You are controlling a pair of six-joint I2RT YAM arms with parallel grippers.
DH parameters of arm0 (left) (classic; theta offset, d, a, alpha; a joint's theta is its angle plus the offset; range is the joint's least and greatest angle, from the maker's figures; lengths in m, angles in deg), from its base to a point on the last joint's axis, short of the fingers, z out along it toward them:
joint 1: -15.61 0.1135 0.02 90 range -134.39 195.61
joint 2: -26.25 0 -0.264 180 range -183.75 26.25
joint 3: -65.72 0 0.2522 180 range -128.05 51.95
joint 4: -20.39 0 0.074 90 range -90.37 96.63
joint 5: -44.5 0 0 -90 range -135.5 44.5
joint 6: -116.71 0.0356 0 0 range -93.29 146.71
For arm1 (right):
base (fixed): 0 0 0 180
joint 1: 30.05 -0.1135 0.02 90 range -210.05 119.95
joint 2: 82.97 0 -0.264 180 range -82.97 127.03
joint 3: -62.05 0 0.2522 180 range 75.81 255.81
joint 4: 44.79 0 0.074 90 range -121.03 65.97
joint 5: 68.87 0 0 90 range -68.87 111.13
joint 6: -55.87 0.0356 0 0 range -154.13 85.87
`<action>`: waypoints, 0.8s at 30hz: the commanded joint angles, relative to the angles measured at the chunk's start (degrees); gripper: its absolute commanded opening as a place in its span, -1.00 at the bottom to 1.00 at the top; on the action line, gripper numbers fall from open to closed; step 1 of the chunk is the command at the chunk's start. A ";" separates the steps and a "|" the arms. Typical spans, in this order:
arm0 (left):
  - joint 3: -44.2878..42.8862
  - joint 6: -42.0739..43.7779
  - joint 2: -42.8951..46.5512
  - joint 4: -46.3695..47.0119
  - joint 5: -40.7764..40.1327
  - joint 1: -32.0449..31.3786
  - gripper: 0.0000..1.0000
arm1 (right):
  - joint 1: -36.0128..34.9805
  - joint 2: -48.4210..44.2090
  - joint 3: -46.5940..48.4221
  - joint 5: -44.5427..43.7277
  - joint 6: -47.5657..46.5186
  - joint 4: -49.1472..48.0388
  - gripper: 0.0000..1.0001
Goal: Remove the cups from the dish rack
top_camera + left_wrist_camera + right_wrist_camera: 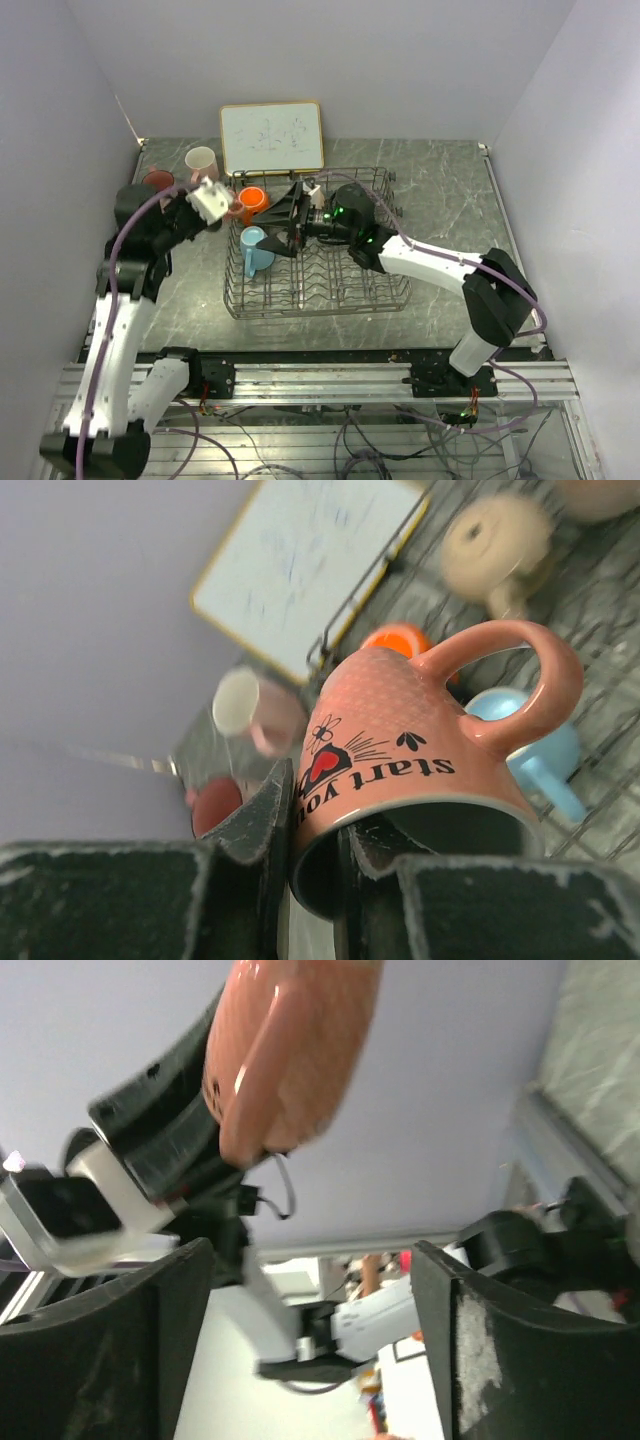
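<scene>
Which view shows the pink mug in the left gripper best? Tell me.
Left wrist: the pink mug fills the frame, print and handle clear. Top external shows only a sliver; right wrist shows a blurred side.

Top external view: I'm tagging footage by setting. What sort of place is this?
Probably a robot lab cell, not a kitchen: bare walls, arms bolted to an aluminium rail, loose cables below.

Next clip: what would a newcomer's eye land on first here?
A salmon mug printed with a heart fills the left wrist view, its rim pinched by the left gripper just left of the dish rack. The right gripper gapes open and empty over the rack, beside an orange mug and a light blue mug.
</scene>
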 commanded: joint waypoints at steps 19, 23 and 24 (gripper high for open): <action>-33.40 -21.02 -55.14 -18.06 -33.73 5.35 -0.86 | 11.68 -16.20 3.88 -31.25 -43.30 57.40 0.89; -35.45 -22.31 -60.54 -19.22 -32.61 5.35 -0.86 | 15.53 -17.87 4.14 -32.74 -46.23 60.20 0.90; -35.66 -22.62 -61.70 -19.31 -32.09 5.35 -0.86 | 16.15 -18.21 4.14 -32.82 -46.67 60.48 0.90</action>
